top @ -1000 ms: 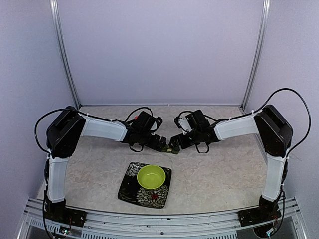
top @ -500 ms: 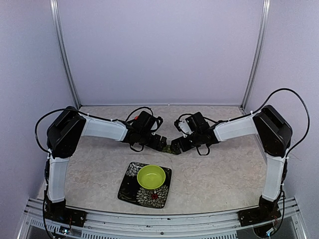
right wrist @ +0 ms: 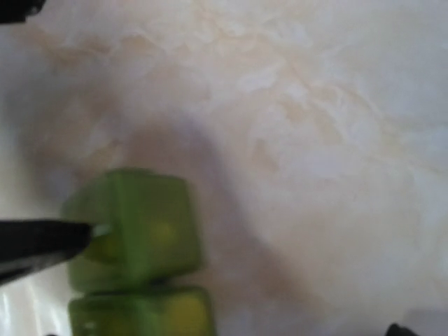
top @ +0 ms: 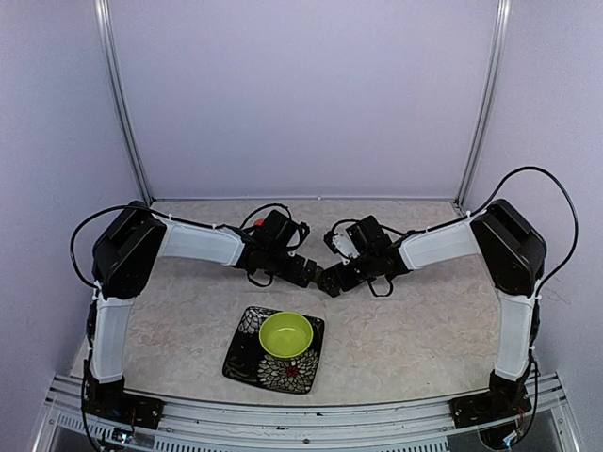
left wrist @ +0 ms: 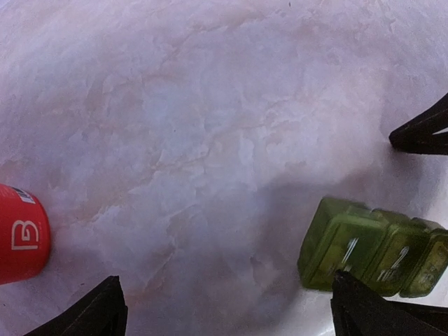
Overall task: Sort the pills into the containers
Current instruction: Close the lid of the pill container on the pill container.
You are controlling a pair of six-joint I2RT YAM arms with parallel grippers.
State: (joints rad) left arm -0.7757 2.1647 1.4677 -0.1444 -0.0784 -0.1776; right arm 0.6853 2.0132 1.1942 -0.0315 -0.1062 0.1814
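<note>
Pillbox lies by right fingers, beside left fingers.

Top camera high, wide; wrist cameras close, sharing pillbox

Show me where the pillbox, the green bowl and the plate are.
pillbox [left wrist: 378, 248], left wrist view, lidded top, mid-strip.
green bowl [top: 285, 333], top view, inside of the bowl.
plate [top: 243, 360], top view, bare patterned near-left corner.

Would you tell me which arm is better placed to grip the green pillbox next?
Probably the right. The right gripper, open, has the pillbox between its fingers, one fingertip at the box's side. The left gripper, also open, has it off beside one finger.
</note>
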